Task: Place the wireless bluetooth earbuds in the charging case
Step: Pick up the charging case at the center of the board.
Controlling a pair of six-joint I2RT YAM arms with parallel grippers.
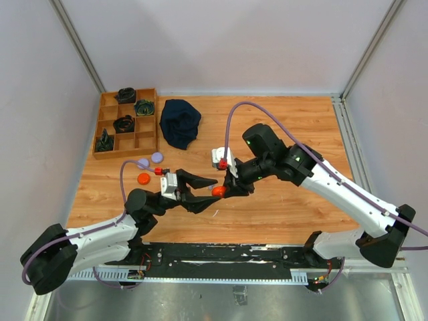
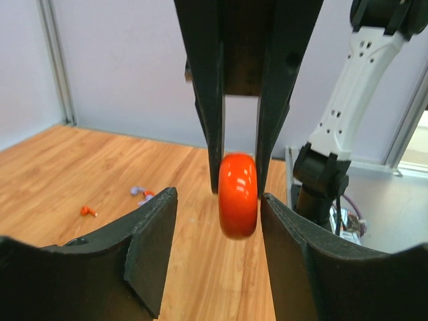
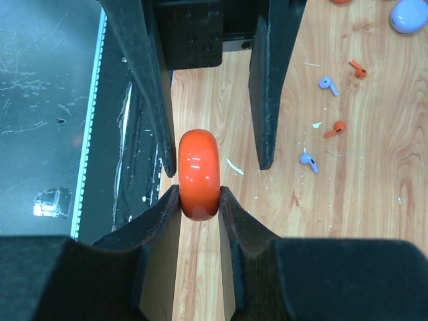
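A: Who has the case?

B: The right gripper; it is clamped on the two flat faces, holding the case edge-on and clear of the table; the left gripper stands spread around the same case and grips nothing; one of its fingers is just beside the shell, touching or not I cannot tell; the other is clear of it.

A: What could go wrong?

B: As I judge it, the shell is glossy and rounded and the pinch sits near the rim; a lopsided squeeze from the left could twist it or pop it out; both grippers also crowd one spot, so fingers may knock together.

A: And the earbuds?

B: Loose on the wood beyond the right fingertips and off to one side; orange and lavender; well apart from either gripper; none is in the case.

A: Anything unclear?

B: No seam or lid shows, so I cannot tell whether the case is open; the earbuds are too small to judge how they lie; farther off, the discs lie by the left wrist and are cut off at the edge of the right wrist view.
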